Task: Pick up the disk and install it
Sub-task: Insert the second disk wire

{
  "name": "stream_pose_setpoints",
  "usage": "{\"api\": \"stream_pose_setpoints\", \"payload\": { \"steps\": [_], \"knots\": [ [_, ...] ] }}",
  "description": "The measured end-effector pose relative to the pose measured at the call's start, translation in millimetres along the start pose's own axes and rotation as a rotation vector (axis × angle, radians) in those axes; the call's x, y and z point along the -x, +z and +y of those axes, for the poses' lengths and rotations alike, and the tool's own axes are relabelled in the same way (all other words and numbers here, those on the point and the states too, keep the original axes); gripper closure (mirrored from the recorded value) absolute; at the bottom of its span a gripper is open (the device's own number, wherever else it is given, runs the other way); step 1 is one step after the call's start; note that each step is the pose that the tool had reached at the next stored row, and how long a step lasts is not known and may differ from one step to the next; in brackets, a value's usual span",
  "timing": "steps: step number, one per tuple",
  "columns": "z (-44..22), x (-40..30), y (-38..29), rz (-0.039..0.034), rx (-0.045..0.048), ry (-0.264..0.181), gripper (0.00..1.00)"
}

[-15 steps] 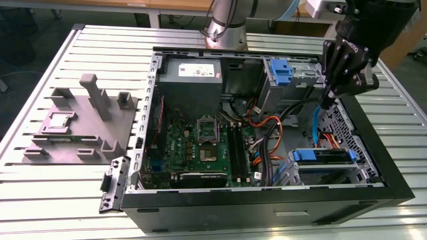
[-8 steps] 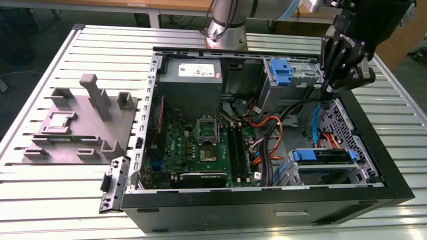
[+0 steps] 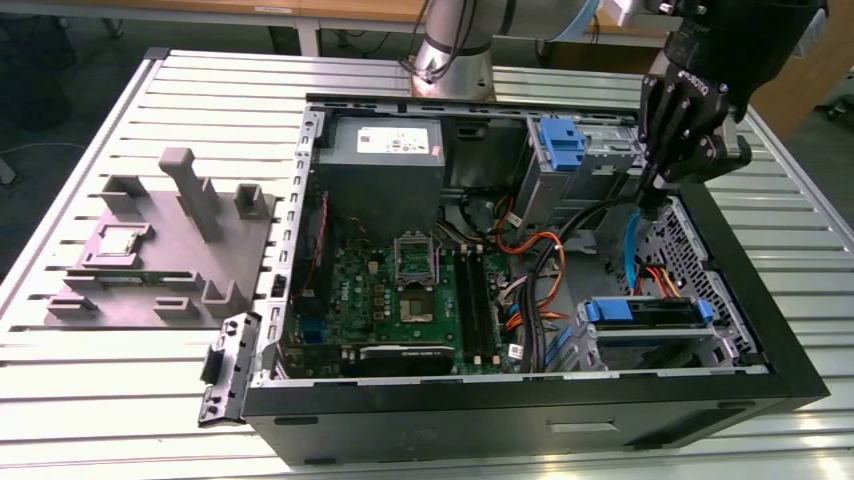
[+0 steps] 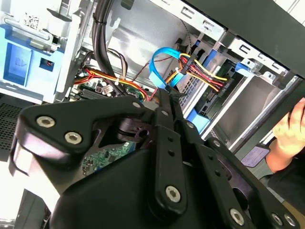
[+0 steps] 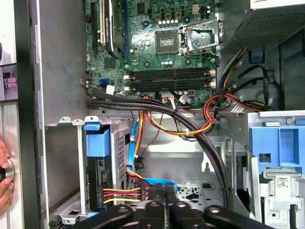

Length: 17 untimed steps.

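Your gripper [image 3: 650, 205] is hanging over the open computer case [image 3: 747, 375], by the wall at the exterior view's right, above the lower drive cage; its fingers [image 4: 164, 102] are lying pressed together and gripping a blue ribbon cable. The disk [image 3: 641, 312] is sitting inside that lower cage, its blue carrier facing up; in the first wrist view the disk [image 5: 97, 167] is showing edge-on with red, yellow and black wires [image 5: 126, 192] plugged in. The blue ribbon cable [image 4: 159, 71] is looping just ahead of the fingertips; a person's hand [image 5: 4, 176] is resting at the case edge.
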State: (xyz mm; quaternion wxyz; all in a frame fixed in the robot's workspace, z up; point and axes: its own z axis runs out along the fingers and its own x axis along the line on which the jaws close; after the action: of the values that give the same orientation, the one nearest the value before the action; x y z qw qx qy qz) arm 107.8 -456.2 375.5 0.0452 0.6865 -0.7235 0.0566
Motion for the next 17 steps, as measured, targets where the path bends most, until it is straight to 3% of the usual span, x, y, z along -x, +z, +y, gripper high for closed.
{"api": "stream_pose_setpoints", "payload": {
  "steps": [1,8,14,17],
  "knots": [
    [0.0,0.2,0.0,0.0002,0.0,0.0,0.83],
    [0.0,1.4,-2.5,0.0003,0.0001,0.0,0.83],
    [0.2,3.2,-0.3,0.0222,-0.001,0.001,0.83],
    [0.2,4.0,1.4,0.0239,-0.0009,0.002,0.83]
  ]
}}
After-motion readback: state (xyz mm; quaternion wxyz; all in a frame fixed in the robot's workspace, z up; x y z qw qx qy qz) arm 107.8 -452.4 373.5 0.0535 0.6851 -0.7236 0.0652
